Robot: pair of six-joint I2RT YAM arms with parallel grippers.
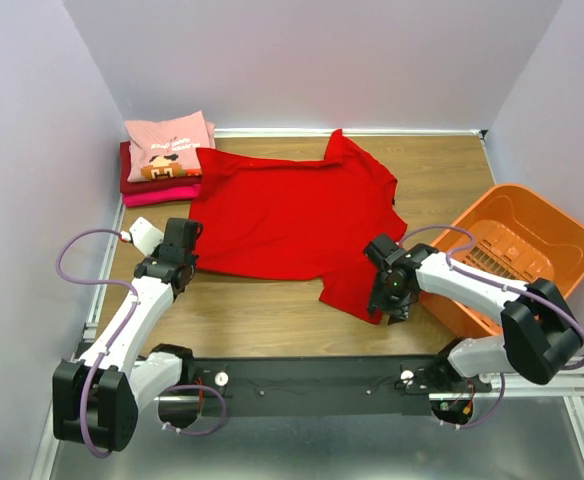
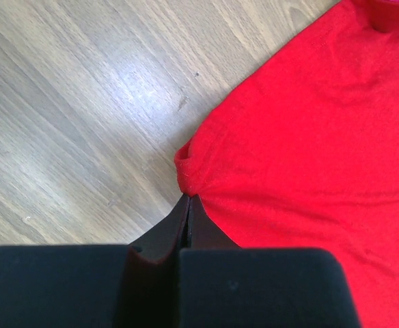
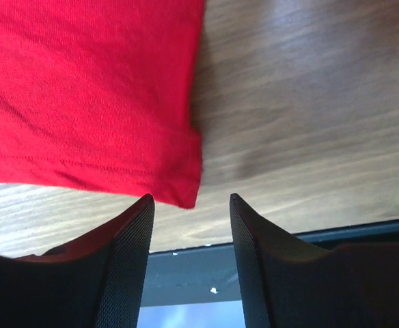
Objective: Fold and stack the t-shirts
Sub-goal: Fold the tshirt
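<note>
A plain bright red t-shirt (image 1: 292,215) lies spread flat on the wooden table. My left gripper (image 1: 179,262) is shut on its near left corner; the left wrist view shows the cloth (image 2: 309,137) pinched into a pucker at the fingertips (image 2: 188,199). My right gripper (image 1: 390,305) is open and empty at the shirt's near right corner; in the right wrist view that corner (image 3: 179,184) lies just beyond the spread fingers (image 3: 191,201). A folded stack sits at the back left: a light pink printed tee (image 1: 169,146) on top of dark red and magenta ones (image 1: 160,192).
An orange plastic basket (image 1: 562,235) stands at the right, close to my right arm. The black base rail (image 1: 312,385) runs along the near table edge. Walls close in the back and both sides.
</note>
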